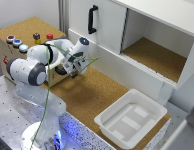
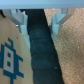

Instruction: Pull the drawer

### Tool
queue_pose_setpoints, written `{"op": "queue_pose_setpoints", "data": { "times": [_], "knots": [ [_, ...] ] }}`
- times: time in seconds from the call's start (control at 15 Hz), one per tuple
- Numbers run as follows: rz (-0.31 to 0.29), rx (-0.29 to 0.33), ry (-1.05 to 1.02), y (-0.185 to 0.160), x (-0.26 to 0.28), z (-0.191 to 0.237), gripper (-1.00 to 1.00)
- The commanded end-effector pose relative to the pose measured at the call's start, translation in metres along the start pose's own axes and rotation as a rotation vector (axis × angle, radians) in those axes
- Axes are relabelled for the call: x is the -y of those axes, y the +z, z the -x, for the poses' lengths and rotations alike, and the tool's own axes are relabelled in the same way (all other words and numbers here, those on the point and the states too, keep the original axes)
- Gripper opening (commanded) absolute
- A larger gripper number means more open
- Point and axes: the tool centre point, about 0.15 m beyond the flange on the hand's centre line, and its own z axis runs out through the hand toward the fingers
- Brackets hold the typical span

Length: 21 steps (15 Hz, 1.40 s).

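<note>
On the exterior view's left you see the pale wooden drawer front (image 1: 56, 75) of the cork-topped box with coloured buttons (image 1: 22, 35), mostly hidden behind your white arm (image 1: 32, 67). The arm bends over it. Your gripper (image 1: 73, 70) is closed on the dark ribbed handle (image 2: 42, 50).

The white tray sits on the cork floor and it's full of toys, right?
Not quite. The tray does sit on the cork floor, but it is empty: the exterior view shows only its bare white inside, no toys.
</note>
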Motion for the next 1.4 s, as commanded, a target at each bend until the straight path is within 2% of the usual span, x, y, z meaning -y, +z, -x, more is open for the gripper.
{"op": "queue_pose_setpoints", "data": {
  "times": [0.0,0.13,0.33,0.6,0.8,0.93,1.07,1.2,1.27,1.33],
  "knots": [
    [0.033,-0.017,-0.052,-0.011,-0.01,0.01,1.0],
    [0.03,-0.028,-0.059,-0.02,-0.008,0.013,1.0],
    [0.065,-0.064,-0.083,-0.038,0.004,0.017,1.0],
    [0.204,-0.122,-0.095,-0.078,0.025,0.027,1.0],
    [0.255,-0.128,-0.13,-0.111,0.038,0.031,1.0],
    [0.26,-0.095,-0.195,-0.123,0.05,0.027,1.0],
    [0.262,0.009,-0.298,-0.126,0.072,0.014,1.0],
    [0.289,0.133,-0.385,-0.119,0.098,0.001,1.0],
    [0.333,0.169,-0.442,-0.115,0.117,0.0,1.0],
    [0.35,0.193,-0.487,-0.113,0.136,0.003,1.0]
  ]
}}
